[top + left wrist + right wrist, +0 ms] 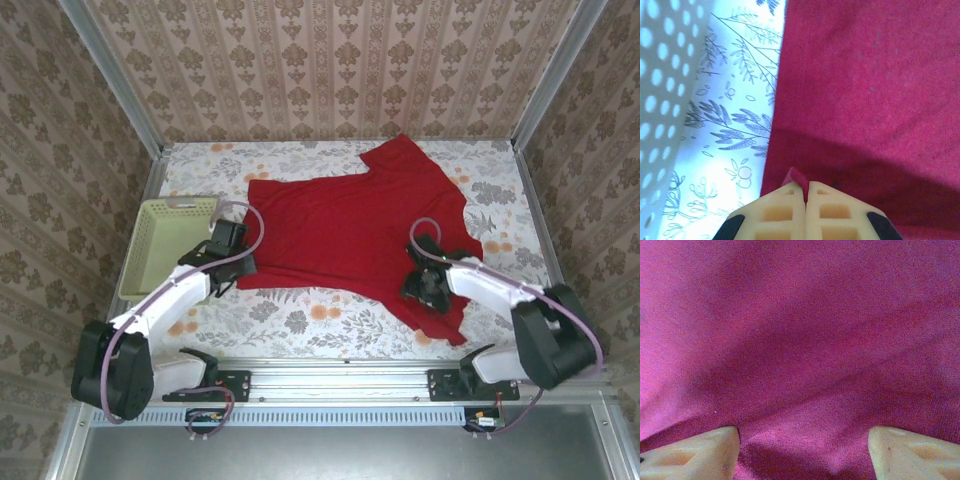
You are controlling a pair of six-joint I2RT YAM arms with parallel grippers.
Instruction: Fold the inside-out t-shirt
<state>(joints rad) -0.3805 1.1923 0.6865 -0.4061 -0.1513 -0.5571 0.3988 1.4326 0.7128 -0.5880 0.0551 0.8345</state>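
Lying spread mostly flat on the flower-patterned table (300, 325), the inside-out t-shirt (350, 225) covers the middle and right of the surface. One part reaches toward the far wall, and a lower corner trails toward the near edge on the right. The left gripper (228, 252) sits at the shirt's near left corner, just beside the pale green basket (160, 250), which stands at the table's left side. In the left wrist view its fingers (785, 210) are pressed together with a small tuck of the red edge pinched between their tips; the shirt's border runs alongside the bare printed surface, with the perforated basket wall at the far left. The right gripper (425, 285) is low over the shirt's near right part. In the right wrist view its two fingers stand wide apart with red cloth lying between them, and I cannot tell whether the tips touch the cloth.
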